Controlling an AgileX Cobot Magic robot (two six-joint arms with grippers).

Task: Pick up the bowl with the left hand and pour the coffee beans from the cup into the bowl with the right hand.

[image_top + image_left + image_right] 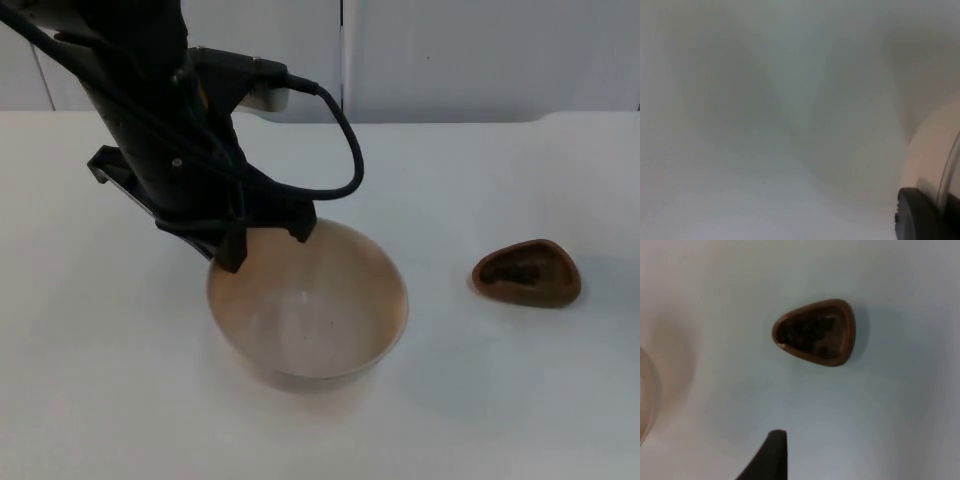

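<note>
Left gripper (265, 245) of mine straddles the far-left rim of the bowl (310, 310), fingers shut with one outside and one inside the wall, pinching it.

To do this grasp well I judge I should stay closed squarely on the rim, with the wall deep between the pads, so the bowl does not tip. It sits near the middle of the table (90, 400); the brown cup (528, 272) of coffee beans (812, 332) stands well apart toward the right edge. My right gripper moves above the cup; I cannot tell its state. That arm's wrist view looks straight down into the cup at the dark beans, which the top view barely resolves. The left wrist view catches the bowl's outer wall beside one fingertip (920, 215).
</note>
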